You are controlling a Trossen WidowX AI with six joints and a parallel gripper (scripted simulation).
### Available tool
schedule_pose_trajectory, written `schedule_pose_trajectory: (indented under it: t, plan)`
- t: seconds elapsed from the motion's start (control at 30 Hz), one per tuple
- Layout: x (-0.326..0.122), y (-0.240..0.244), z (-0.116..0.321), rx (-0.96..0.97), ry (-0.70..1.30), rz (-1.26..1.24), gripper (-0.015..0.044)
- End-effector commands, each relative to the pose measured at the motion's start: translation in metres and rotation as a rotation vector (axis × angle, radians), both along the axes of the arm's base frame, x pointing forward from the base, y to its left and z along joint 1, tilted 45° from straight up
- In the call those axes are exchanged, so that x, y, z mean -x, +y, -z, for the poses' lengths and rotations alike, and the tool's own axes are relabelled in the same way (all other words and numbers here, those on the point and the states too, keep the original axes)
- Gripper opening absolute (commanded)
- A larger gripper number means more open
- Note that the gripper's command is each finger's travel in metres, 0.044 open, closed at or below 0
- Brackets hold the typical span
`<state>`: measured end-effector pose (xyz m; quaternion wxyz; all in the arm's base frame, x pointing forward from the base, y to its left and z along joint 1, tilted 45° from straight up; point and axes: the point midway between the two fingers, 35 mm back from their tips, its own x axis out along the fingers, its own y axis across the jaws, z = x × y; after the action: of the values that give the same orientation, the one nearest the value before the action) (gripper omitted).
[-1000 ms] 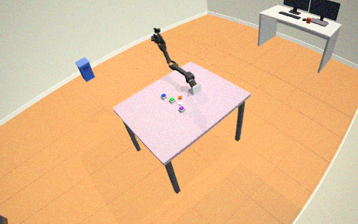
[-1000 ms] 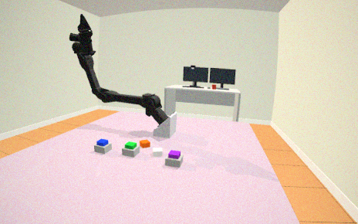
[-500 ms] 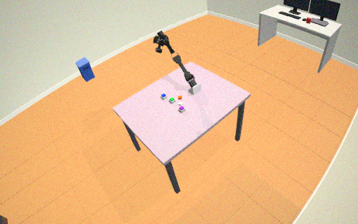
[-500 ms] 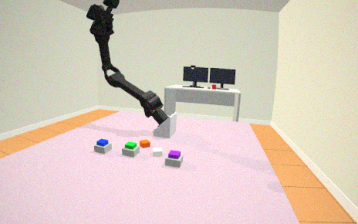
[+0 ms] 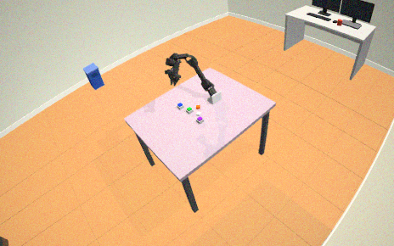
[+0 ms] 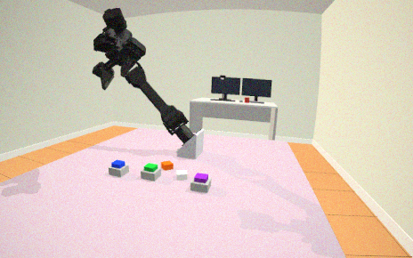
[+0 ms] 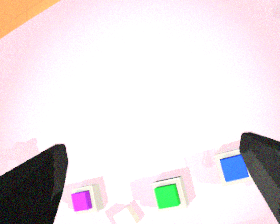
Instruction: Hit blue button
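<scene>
Gripper point(image 6: 111, 71): hovering high above table point(image 6: 254, 187), fingers spread wide, gripping nothing. Blue button point(image 6: 118, 164): sitting at 1 end of the button row, beside green button point(image 6: 150, 167). Likely rigid, spring-loaded; pressing squarely on its top cap seems best.

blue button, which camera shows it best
The exterior view: the blue button sits close and sharp on its grey base, apart from the green button. The top view shows it only as a tiny dot. The wrist view shows its cap from above, beside the right finger.
</scene>
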<state>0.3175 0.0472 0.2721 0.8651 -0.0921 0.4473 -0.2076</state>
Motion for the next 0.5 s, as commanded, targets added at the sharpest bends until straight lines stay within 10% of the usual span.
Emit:
schedule_pose_trajectory:
  t: [0.0, 0.17, 0.47]
  plan:
    - [0.009, -0.056, 0.049, 0.165, 0.283, 0.104, 0.04]
    - [0.037, -0.114, 0.091, 0.281, 0.626, 0.195, 0.04]
    - [0.038, -0.115, 0.092, 0.283, 0.635, 0.197, 0.04]
